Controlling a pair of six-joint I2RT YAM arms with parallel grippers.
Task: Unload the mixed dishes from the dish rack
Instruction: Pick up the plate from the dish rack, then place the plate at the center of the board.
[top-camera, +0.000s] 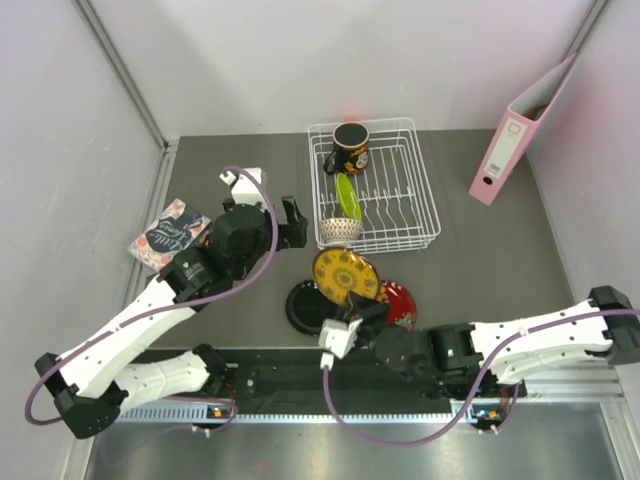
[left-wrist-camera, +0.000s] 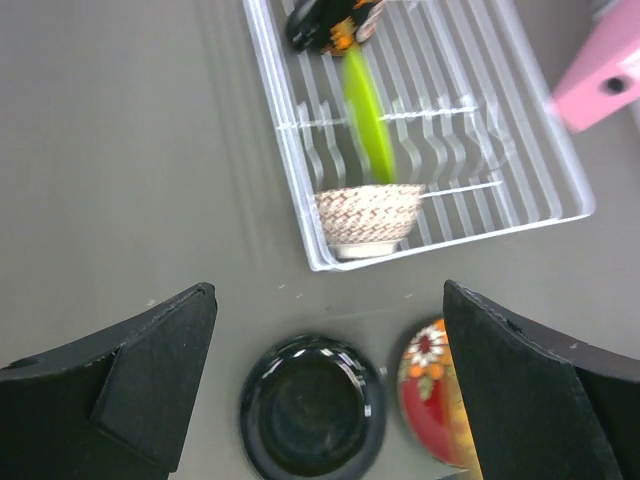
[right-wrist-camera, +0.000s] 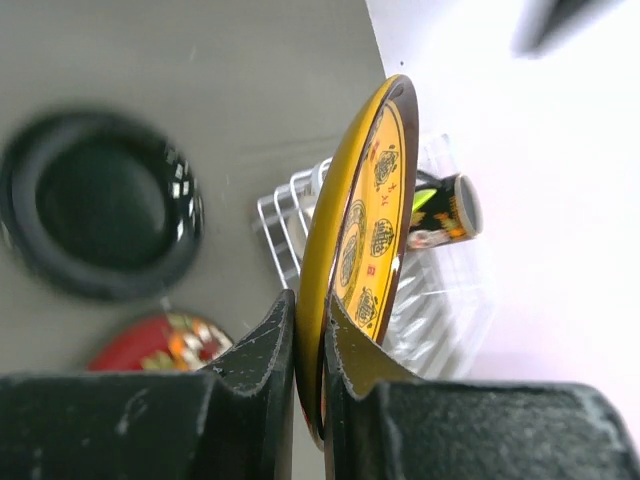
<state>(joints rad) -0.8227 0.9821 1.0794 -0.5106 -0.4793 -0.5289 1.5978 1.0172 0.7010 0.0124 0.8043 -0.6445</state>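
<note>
The white wire dish rack (top-camera: 400, 200) holds a dark mug (top-camera: 350, 147), an upright lime green plate (top-camera: 347, 195) and a beige lattice bowl (top-camera: 340, 230) in its near left corner. My right gripper (top-camera: 365, 308) is shut on the rim of the yellow patterned plate (top-camera: 345, 275) and holds it tilted above the table; in the right wrist view the plate (right-wrist-camera: 365, 235) stands on edge in the gripper (right-wrist-camera: 310, 340). The glossy black plate (top-camera: 305, 308) and the red floral plate (top-camera: 402, 305) lie on the table in front of the rack. My left gripper (top-camera: 295, 225) is open and empty, left of the rack.
A pink ring binder (top-camera: 520, 130) leans against the right wall to the right of the rack. A patterned card (top-camera: 168, 235) lies at the table's left edge. Grey walls close in both sides.
</note>
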